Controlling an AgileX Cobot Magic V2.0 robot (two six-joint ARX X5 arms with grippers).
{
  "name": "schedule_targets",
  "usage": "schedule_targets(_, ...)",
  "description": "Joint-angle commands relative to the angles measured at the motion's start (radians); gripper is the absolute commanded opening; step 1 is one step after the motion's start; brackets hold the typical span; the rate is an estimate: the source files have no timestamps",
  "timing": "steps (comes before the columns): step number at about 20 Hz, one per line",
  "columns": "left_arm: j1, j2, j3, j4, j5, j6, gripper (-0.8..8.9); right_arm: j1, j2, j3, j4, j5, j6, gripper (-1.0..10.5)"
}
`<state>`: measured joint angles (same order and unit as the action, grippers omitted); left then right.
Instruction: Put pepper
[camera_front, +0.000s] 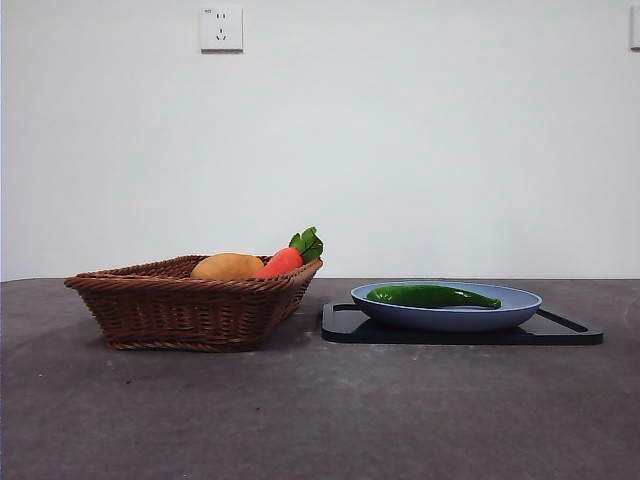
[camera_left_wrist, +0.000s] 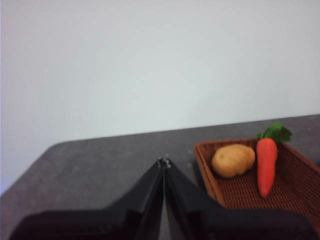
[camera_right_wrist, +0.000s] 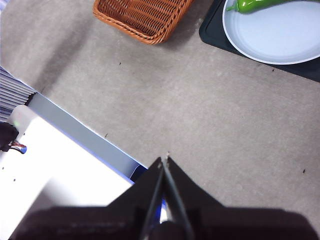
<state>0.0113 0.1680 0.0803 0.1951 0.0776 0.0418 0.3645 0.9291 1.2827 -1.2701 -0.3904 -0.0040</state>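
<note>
Where the dark table (camera_front: 320, 420) runs toward the front camera, a broad bare strip lies ahead of everything; more bare surface left of the basket and right of the tray.

Wicker basket (camera_front: 190, 310), brown, sits on the left side in the front view, one corner turned toward the tray. Its near rim hides most of the contents. Inside: tan potato (camera_front: 227, 266) and orange carrot (camera_front: 281, 262) side by side, carrot's green leaves sticking up past the rim on the tray side.

Black tray (camera_front: 565, 328), flat, just beside the basket, narrow gap between them; whether the basket's corner touches the tray edge, cannot tell. Bare tray rim shows to the right of the plate.

Blue plate (camera_front: 510, 305) rests on the tray. Pepper (camera_front: 430, 296), green, lies lengthwise in the plate, tip pointing right, clear of the plate's right rim.

Left gripper (camera_left_wrist: 164, 161): jaws pressed together, holding nothing, raised near the basket's outer side.

Right gripper (camera_right_wrist: 164, 159): jaws clenched tip to tip, empty, above bare table well apart from basket and plate, near the table's edge
</note>
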Motion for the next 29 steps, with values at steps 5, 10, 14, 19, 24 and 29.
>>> schedule_targets(5, 0.004, -0.074, -0.074, -0.06, -0.003, -0.015, 0.08, 0.003, 0.005, 0.018, 0.008, 0.0, 0.006, 0.1)
schedule_targets(10, 0.004, -0.118, -0.074, -0.238, -0.018, -0.025, 0.08, 0.003, 0.005, 0.018, 0.008, 0.0, 0.006, 0.1)
schedule_targets(14, 0.004, -0.167, -0.074, -0.377, -0.022, -0.053, 0.08, 0.003, 0.005, 0.018, 0.008, 0.0, 0.006, 0.1)
schedule_targets(19, 0.004, -0.167, -0.074, -0.364, -0.021, -0.075, 0.08, 0.003, 0.005, 0.018, 0.008, 0.0, 0.006, 0.1)
schedule_targets(24, 0.004, -0.167, -0.074, -0.345, -0.021, -0.075, 0.08, 0.003, 0.005, 0.018, 0.008, 0.0, 0.006, 0.1)
schedule_targets(29, 0.004, -0.167, -0.074, -0.346, -0.021, -0.075, 0.08, 0.003, 0.005, 0.018, 0.008, 0.0, 0.006, 0.1)
